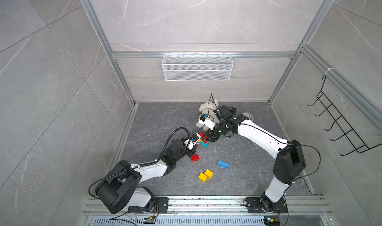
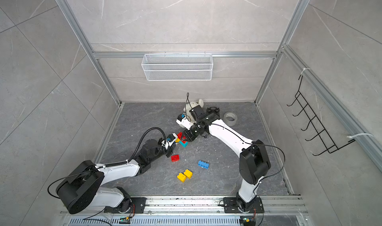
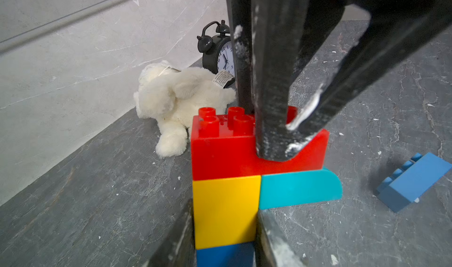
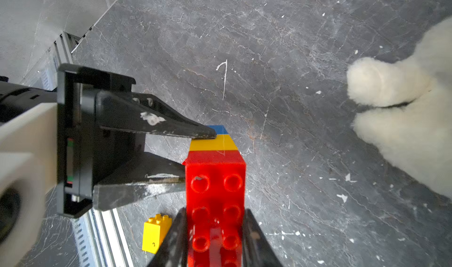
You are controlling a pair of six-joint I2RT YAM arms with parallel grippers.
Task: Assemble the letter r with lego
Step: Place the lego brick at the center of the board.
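Observation:
A lego stack is held in the air above mid-floor: a blue brick at the bottom, a yellow brick [image 3: 225, 212] above it, a teal brick [image 3: 298, 188] beside the yellow one, and a long red brick [image 3: 220, 153] across the top. My left gripper [image 3: 225, 241] is shut on the yellow brick, its fingers flat against both sides. From above, my right gripper [image 4: 215, 236] is letting go of the long red brick [image 4: 215, 187]. In both top views the two grippers meet at the stack [image 1: 203, 139] [image 2: 181, 140].
Loose on the floor lie a red brick [image 1: 194, 158], a blue brick [image 1: 223, 164] and two yellow bricks [image 1: 202, 177] [image 1: 208, 173]. Behind the stack are a white plush toy [image 3: 176, 94], a black alarm clock [image 3: 217, 53] and a tape roll [image 2: 230, 118]. A wire basket [image 1: 197, 66] hangs on the back wall.

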